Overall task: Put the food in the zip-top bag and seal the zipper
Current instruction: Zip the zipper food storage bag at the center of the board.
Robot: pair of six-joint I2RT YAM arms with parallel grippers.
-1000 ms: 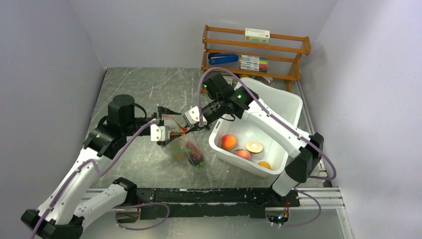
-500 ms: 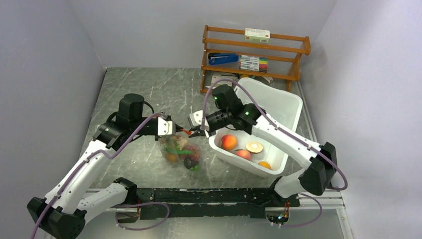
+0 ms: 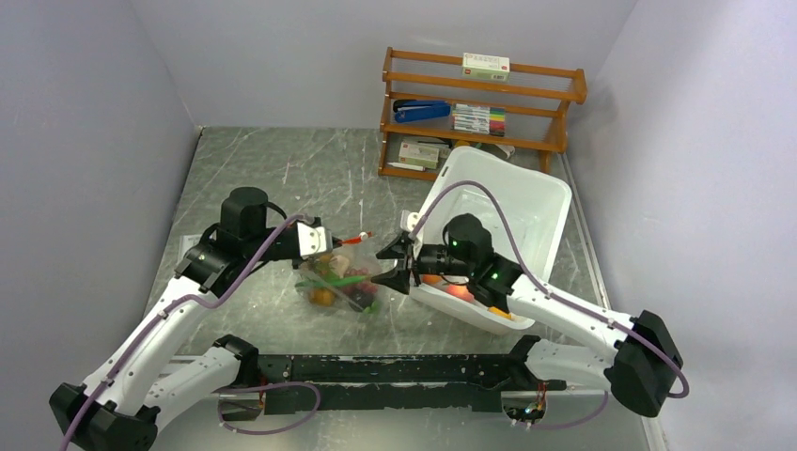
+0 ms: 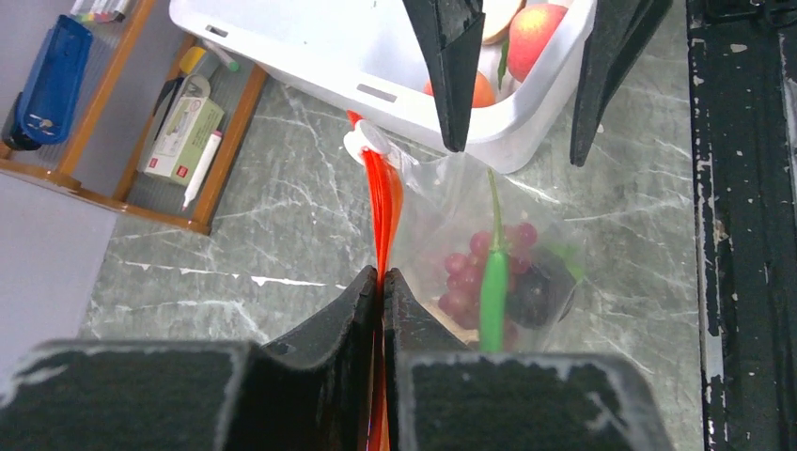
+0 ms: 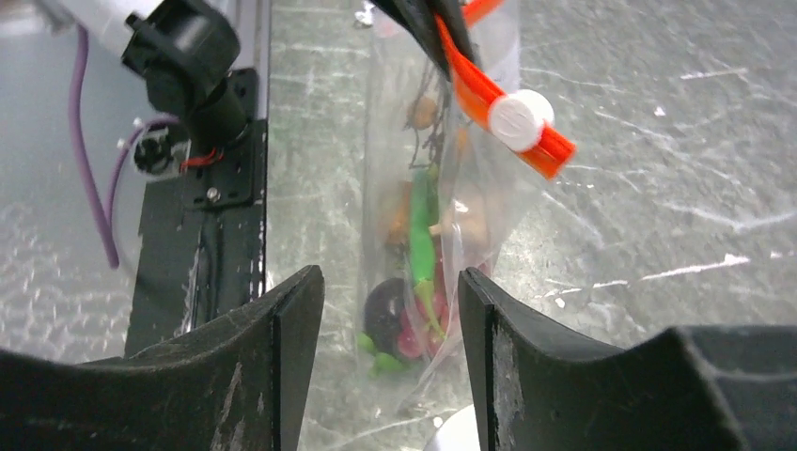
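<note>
Location: zip-top bag (image 3: 343, 282) hangs between the arms, just left of the white bin (image 3: 526, 197); green pod (image 4: 493, 282) and red grape bunch (image 4: 465, 277) sit inside.
Left gripper (image 4: 381, 282): clenched on the zipper (image 4: 381, 207).
Right gripper (image 5: 385, 291): released, jaws apart beside the bag, holding nothing.
Step in hand: likely finishing the seal. Hold your left pinch steady and check that the white slider (image 5: 515, 119) has reached the strip's end.
Change: a second ago your right jaws pinched the zipper and the left stood open. Now the left has closed, and the right has let go and drawn back.

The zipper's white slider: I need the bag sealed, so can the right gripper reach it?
Probably yes: the right gripper is open, facing the slider with nothing between; the left gripper pinches the zipper.
</note>
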